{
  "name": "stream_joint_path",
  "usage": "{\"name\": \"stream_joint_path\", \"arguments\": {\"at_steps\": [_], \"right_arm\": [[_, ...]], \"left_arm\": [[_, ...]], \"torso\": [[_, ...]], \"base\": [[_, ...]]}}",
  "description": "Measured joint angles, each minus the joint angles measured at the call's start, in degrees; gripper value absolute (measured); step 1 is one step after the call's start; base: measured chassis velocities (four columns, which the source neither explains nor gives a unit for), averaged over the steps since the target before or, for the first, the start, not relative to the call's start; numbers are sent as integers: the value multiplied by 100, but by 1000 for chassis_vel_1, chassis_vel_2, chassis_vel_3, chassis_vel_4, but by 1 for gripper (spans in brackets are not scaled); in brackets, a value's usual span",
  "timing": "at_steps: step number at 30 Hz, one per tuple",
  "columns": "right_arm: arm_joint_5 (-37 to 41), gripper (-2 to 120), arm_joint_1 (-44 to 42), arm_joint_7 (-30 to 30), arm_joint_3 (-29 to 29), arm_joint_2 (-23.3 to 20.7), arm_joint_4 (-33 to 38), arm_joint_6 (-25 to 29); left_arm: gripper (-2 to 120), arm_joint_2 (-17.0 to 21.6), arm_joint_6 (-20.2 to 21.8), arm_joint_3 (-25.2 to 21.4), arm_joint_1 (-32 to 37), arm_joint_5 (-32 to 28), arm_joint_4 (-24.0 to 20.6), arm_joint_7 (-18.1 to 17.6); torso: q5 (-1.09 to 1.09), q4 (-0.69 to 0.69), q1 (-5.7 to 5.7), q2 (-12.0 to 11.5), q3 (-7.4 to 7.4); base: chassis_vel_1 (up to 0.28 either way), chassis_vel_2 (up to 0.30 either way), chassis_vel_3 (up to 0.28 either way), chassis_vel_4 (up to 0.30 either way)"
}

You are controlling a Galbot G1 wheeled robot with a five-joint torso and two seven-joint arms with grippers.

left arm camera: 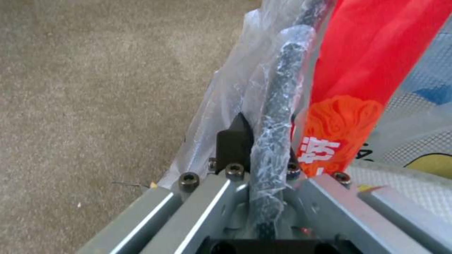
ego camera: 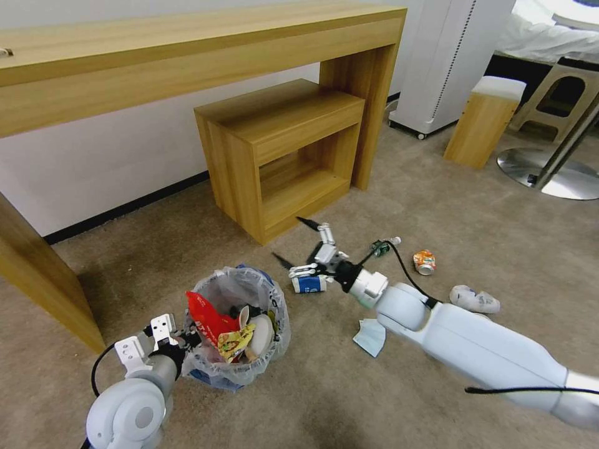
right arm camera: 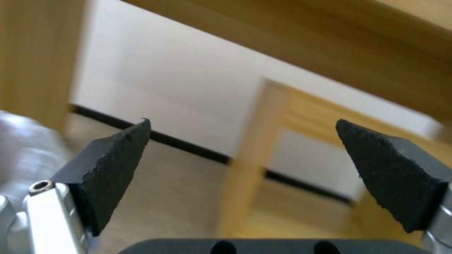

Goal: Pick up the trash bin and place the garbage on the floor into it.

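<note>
Trash bin: small round bin on the beige floor, in front of the long wooden desk and near the low wooden shelf unit. Lined with a crinkled translucent bag; blue shows low at the base. Contents: red wrapper, yellow wrapper, white pieces, heaped to the rim.

Left gripper: at the bin's near rim, fingers clamped on the dark rim through the plastic liner, as the left wrist view shows.

Right gripper: held well up above the floor, pointing about level, black fingers spread wide apart and empty, in the head view crossing a blue-white cup lying on its side.

Litter on the floor: small bottle, orange can, white slipper, blue mask, all to the right of the bin and apart from one another.

Step in hand, by judgement: bin held, collection partly done, litter farther right the likely current target. Next move calls for moving the open right gripper to the right, away from the cup, which stays on the floor.
</note>
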Motion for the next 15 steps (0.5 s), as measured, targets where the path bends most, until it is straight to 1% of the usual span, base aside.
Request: {"name": "stream_joint_path", "arguments": {"at_steps": [1, 3, 4, 5, 6, 7, 8, 10, 12, 13, 15], "right_arm": [[0, 100, 0, 0, 0, 0, 0, 0], [174, 100, -279, 204, 371, -110, 16, -112], [174, 100, -279, 204, 371, -110, 16, -112], [233, 100, -396, 295, 534, -154, 16, -154], [246, 100, -421, 309, 565, -162, 16, -158], [319, 100, -632, 393, 863, -224, 4, -176], [319, 100, -632, 393, 863, -224, 4, -176], [333, 100, -808, 384, 1111, -261, -20, -132], [155, 100, -1086, 345, 1479, -252, -93, 30], [155, 100, -1086, 345, 1479, -252, -93, 30], [66, 100, -1284, 352, 1668, -243, -99, 83]], "left_arm": [[0, 0, 0, 0, 0, 0, 0, 0], [0, 33, 0, 12, -53, -60, 26, -3], [0, 33, 0, 12, -53, -60, 26, -3], [0, 51, 0, 16, -73, -88, 37, -9], [0, 54, 0, 16, -76, -93, 38, -9], [0, 80, -1, 17, -97, -105, 53, -11], [0, 80, -1, 17, -97, -105, 53, -11], [0, 104, 0, 17, -110, -123, 58, -11], [0, 124, 0, -14, -120, -171, 48, -12], [0, 124, 0, -14, -120, -171, 48, -12], [0, 142, 0, -43, -114, -199, 11, -14]], "torso": [[0, 0, 0, 0, 0], [0, 0, 0, 0, 0], [0, 0, 0, 0, 0], [-1, -1, 0, 0, 0], [0, -1, 0, 0, 0], [0, -1, 0, 0, 0], [0, -1, 0, 0, 0], [-1, 1, 0, 0, 0], [-1, 0, 0, 0, 0], [-1, 0, 0, 0, 0], [0, 1, 0, 0, 0]], "base": [[0, 0, 0, 0], [0, 0, 0, 0], [0, 0, 0, 0], [0, 0, 0, 0], [0, 0, 0, 0], [0, 0, 0, 0], [0, 0, 0, 0], [0, 0, 0, 0], [0, 0, 0, 0], [0, 0, 0, 0], [0, 0, 0, 0]]}}
